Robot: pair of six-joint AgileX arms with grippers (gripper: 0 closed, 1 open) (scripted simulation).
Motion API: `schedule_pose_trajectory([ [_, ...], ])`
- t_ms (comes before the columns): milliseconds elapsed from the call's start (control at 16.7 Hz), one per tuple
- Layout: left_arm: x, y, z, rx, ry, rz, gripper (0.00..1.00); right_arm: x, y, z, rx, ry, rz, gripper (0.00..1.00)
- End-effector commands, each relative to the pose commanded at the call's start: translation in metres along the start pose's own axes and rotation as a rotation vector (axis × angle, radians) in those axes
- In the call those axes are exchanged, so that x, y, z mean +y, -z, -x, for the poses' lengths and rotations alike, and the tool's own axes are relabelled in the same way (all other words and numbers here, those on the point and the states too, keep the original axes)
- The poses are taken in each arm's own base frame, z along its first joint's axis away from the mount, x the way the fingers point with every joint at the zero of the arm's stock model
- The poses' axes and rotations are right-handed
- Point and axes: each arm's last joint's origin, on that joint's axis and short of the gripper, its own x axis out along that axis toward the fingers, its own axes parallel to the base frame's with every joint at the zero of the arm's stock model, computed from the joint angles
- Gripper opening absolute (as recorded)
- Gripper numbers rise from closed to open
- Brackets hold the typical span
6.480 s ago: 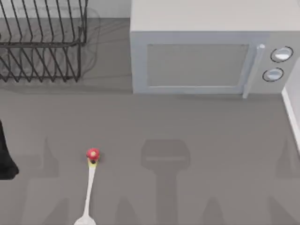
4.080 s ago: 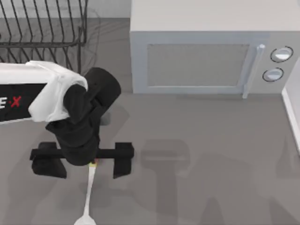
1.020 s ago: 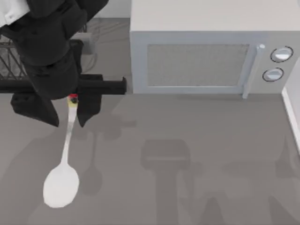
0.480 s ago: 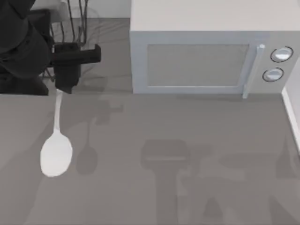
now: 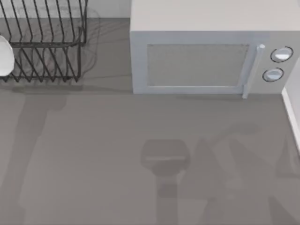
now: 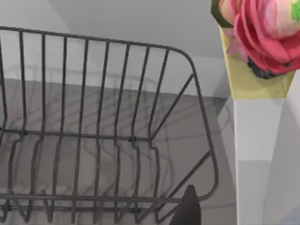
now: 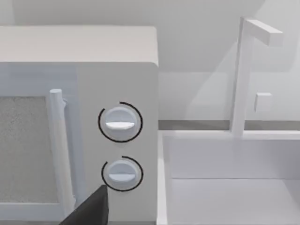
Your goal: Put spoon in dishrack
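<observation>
The spoon's white bowl (image 5: 3, 56) shows at the top view's left edge, over the front rail of the black wire dishrack (image 5: 47, 44) at the back left. In the left wrist view the spoon's red knob (image 6: 262, 33), yellow band and white handle (image 6: 258, 154) stand close up, above the dishrack (image 6: 117, 138). My left gripper (image 6: 225, 215) is shut on the spoon, and one dark fingertip (image 6: 188, 211) pokes in beside the handle. My right gripper (image 7: 91, 208) stays parked near the microwave's dials.
A grey microwave (image 5: 206, 61) stands at the back, right of the rack, with its handle and two dials (image 7: 119, 124) at its right end. A white sink basin (image 7: 225, 187) with a tap lies to the microwave's right. Bare grey table spreads across the front.
My left arm carried the spoon up and to the left and passed out of the top view. The spoon's bowl rose from the table's front left to the dishrack's left edge.
</observation>
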Motion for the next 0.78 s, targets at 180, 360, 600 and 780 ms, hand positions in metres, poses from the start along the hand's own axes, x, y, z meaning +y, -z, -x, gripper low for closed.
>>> schedule_pose_trajectory([
  [180,0.02,-0.008,0.037,-0.273,-0.051,-0.092,0.0,0.0,0.0,0.0,0.0,0.0,0.0,1.0],
  [360,0.028,-0.01,0.065,-0.431,-0.103,-0.166,0.0,0.0,0.0,0.0,0.0,0.0,0.0,1.0],
  [600,0.029,-0.009,0.071,-0.465,-0.117,-0.184,0.0,0.0,0.0,0.0,0.0,0.0,0.0,1.0],
  [780,0.028,-0.01,0.071,-0.464,-0.116,-0.185,0.0,0.0,0.0,0.0,0.0,0.0,0.0,1.0],
])
